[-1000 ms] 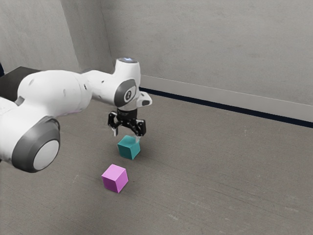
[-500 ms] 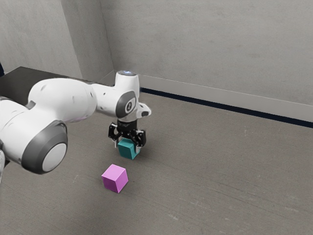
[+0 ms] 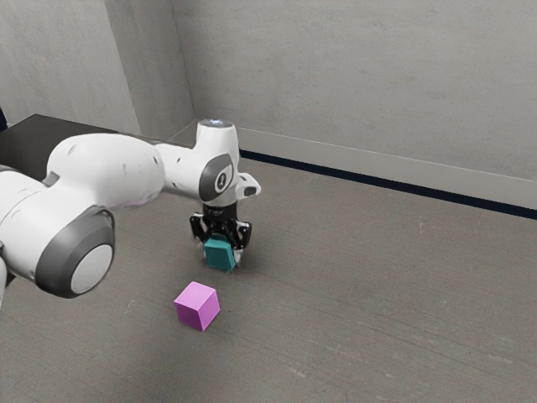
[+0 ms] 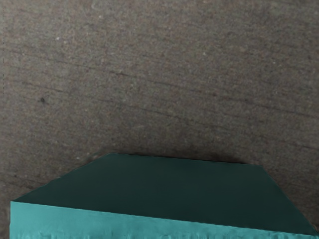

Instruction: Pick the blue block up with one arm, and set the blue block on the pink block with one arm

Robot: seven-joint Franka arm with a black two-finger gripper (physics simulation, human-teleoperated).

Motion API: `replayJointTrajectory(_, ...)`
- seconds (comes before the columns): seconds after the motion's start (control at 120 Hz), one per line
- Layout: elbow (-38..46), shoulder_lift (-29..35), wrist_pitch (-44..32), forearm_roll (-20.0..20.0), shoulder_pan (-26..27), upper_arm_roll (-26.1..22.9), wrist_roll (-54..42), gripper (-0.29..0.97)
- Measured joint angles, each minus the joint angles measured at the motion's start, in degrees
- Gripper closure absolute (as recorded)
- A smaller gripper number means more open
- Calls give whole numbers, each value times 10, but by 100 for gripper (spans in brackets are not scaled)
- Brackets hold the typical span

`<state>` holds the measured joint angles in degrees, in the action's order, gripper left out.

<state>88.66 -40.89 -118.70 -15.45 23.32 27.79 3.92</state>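
nearest the camera, toward the lower left of the exterior view, the pink block [image 3: 197, 306], a small matte cube, sits on the grey, faintly streaked desk [image 3: 377, 277] with nothing touching it. just behind it, slightly to the exterior view's right and apart from it, is the teal-blue block [image 3: 221, 256], a cube of about the same size, resting on the desk. the black gripper [image 3: 220, 245] is directly over this block, lowered so that it straddles the block's upper part, and the block's lower front face shows beneath it. whether the gripper is pressing on the block or is merely around it cannot be told. in the wrist view the teal-blue block [image 4: 164, 199] looms right under the gripper, with the bare desk [image 4: 159, 74] beyond. the white arm [image 3: 101, 185] comes in from the left of the frame. farther back, a dark stripe [image 3: 377, 180] runs along the base of the grey wall [image 3: 352, 75].
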Motion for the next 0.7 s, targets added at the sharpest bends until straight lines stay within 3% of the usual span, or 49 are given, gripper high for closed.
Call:
replayJointTrajectory(0.308, 60, 74, 0, 4, 95, 79, 0, 29)
replayJointTrajectory(0.55, 179, 154, 0, 1, 239, 193, -4, 29)
replayJointTrajectory(0.7, 241, 195, 0, 3, 353, 295, -6, 28)
